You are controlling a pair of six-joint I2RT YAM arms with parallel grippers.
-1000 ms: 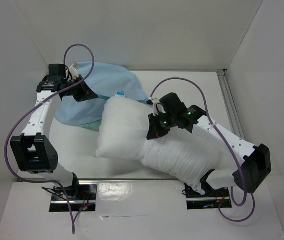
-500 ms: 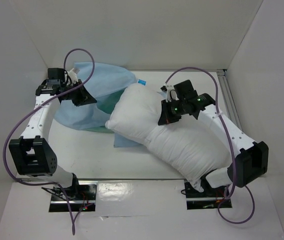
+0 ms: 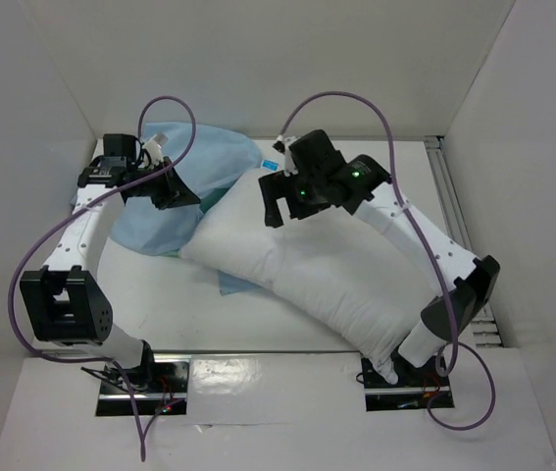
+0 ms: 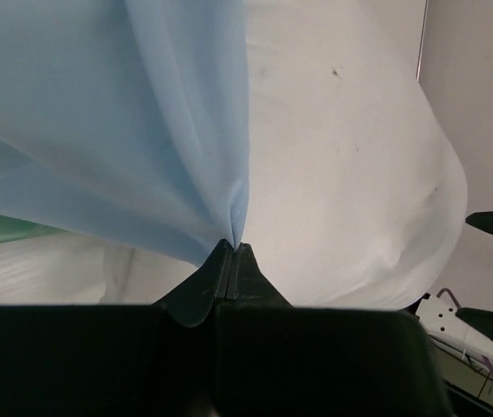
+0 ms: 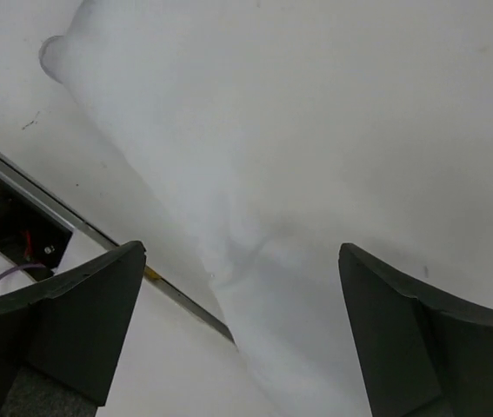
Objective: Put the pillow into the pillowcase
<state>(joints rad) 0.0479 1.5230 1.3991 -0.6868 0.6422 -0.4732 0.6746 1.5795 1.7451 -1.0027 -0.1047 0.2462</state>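
Pincer on the left arm, seen from overhead, is closed on the light blue pillowcase, which lies bunched at the far left of the white counter, with a little mint green showing at its near edge. The large white pillow stretches diagonally from the pillowcase's right edge down to the near right, by the right arm's base, and its far left end lies over part of the blue cloth. The right pincer sits above that far left end with its jaws apart. In the left wrist view, the left pincer has its jaws pressed together on a gathered fold of the pillowcase, which hangs to the left, and the pillow fills the right side just beside the cloth. In the right wrist view, the right pincer stands wide open with nothing clamped, and the pillow spreads across the space beyond its two dark fingers.
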